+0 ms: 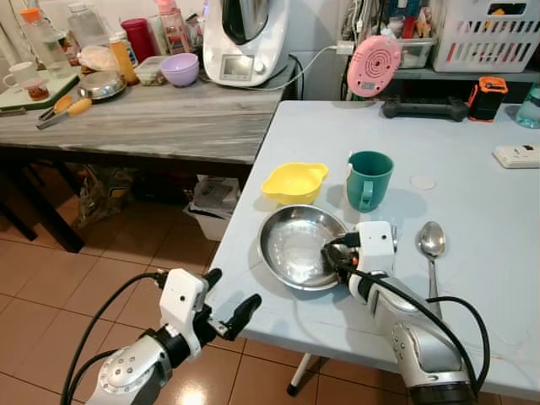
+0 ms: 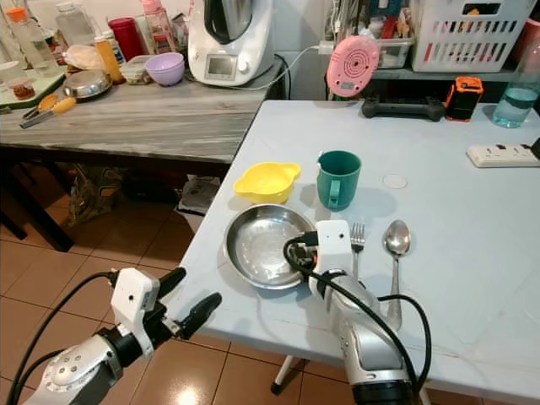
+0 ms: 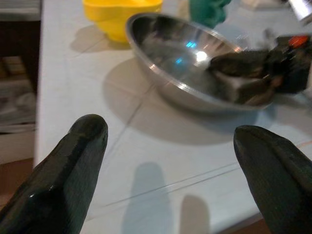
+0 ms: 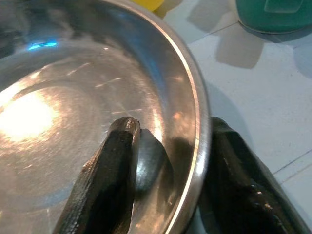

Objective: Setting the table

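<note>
Hovering off the table's near edge, above the tiled floor, the left gripper has its two black fingers spread wide with nothing between them, aimed toward the plate.

On the pale blue table, close to that edge, sits the steel plate, shallow, with a raised rolled rim. The right gripper straddles this rim on the side nearest the cutlery: one finger lies inside on the polished floor of the plate, the other outside against the tabletop, the rim between them. Whether they press it tight I cannot tell.

The plate looks stiff, thin and fairly light, and its mirror finish should be slippery, so a pinch across the rim is the sensible hold; gripped at one edge it will likely want to tip or swivel. It holds nothing.

Just beside the wrist lie a fork and a tablespoon, parallel on the table.

Behind the plate, the yellow bowl with a pouring lip is empty as far as can be seen. The teal mug stands upright next to it, handle toward the robot; its contents are hidden.

Farther back, the grey counter carries a purple bowl, bottles and a white kitchen machine.
</note>
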{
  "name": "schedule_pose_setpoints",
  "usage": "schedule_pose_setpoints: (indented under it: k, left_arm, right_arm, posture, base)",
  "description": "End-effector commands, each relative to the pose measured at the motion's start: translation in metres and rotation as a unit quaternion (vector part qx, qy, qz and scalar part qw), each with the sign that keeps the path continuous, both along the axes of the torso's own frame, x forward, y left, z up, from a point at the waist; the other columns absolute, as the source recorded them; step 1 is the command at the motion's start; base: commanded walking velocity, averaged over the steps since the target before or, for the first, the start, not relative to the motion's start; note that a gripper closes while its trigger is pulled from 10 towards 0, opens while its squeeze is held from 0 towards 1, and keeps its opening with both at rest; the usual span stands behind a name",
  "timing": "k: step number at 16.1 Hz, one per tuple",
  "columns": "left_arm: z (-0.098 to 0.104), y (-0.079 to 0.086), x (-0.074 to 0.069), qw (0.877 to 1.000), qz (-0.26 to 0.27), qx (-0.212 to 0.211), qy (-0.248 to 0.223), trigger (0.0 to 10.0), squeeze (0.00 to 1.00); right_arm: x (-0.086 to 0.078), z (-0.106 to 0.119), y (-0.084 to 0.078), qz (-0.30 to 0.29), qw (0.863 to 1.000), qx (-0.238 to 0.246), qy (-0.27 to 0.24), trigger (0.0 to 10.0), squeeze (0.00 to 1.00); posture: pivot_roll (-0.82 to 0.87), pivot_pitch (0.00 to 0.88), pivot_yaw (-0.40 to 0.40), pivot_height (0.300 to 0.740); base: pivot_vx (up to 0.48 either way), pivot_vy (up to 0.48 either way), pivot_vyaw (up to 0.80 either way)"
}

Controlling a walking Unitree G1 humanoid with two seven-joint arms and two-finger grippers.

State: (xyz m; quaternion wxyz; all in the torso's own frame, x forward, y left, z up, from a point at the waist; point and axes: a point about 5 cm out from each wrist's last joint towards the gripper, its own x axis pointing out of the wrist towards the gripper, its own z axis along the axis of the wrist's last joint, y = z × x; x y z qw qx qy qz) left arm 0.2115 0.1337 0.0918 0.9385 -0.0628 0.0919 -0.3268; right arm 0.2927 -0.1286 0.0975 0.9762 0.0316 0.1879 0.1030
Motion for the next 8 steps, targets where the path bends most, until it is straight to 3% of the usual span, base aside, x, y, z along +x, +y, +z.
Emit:
schedule_pose_setpoints:
  k: [1,8]
  left_arm:
    - [0.0004,0.0038,0.0014,1.0,0.002,-0.008,-0.001,10.0,0.0]
    - [0.0018,0.0086,-0.0025,1.0,0.0,-0.016,-0.007,10.0,0.0]
  right_arm:
    - [-0.0001,-0.0052,0.001,-0.001,1.0,0.003,0.016,0.0,0.0]
    - [-0.0002,-0.0074,-0.0023,-0.012,1.0,-0.002,0.025,0.0,0.0]
  posture:
    - [-0.21,0.025,0.091,0.74]
    - [-0.21,0.023,0.09,0.74]
  base:
    - [0.0,0.0,0.0]
    - [0.0,0.0,0.0]
